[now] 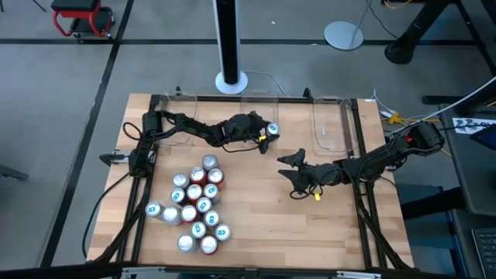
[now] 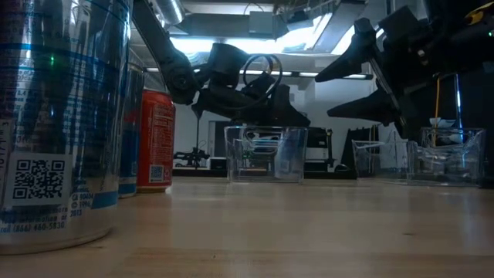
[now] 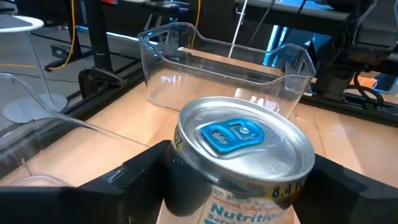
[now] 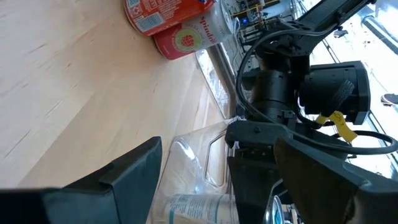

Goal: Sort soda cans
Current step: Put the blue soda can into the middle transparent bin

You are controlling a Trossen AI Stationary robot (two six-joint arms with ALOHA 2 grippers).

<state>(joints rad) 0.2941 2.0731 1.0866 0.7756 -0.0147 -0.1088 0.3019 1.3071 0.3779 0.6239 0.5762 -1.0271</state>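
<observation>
One soda can (image 3: 242,149), with a silver top, a blue tab and a pale printed body, stands upright between the fingers of my left gripper (image 1: 267,133). That gripper is at the table's far middle, over the near part of the middle clear bin (image 1: 260,107). Several more soda cans (image 1: 195,205), red, silver and blue-and-white, stand bunched on the wood at the near left. My right gripper (image 1: 294,174) hangs open and empty right of centre. The held can (image 4: 193,208) shows through a clear bin wall. My left gripper has the can's upper body (image 3: 177,168) between its two fingers (image 3: 140,177), one on each side just under the rim. The fingers come nearly level from the table's left. The can is upright; its lower half lies outside the frame, so whether it rests on anything is hidden.
Three clear bins line the far edge: left (image 1: 182,108), middle, and right (image 1: 333,128). The bunch of cans (image 2: 62,123) stands close to the low camera, with a red one (image 2: 157,139) behind. Bare wood (image 1: 256,225) lies between the bunch and the right arm.
</observation>
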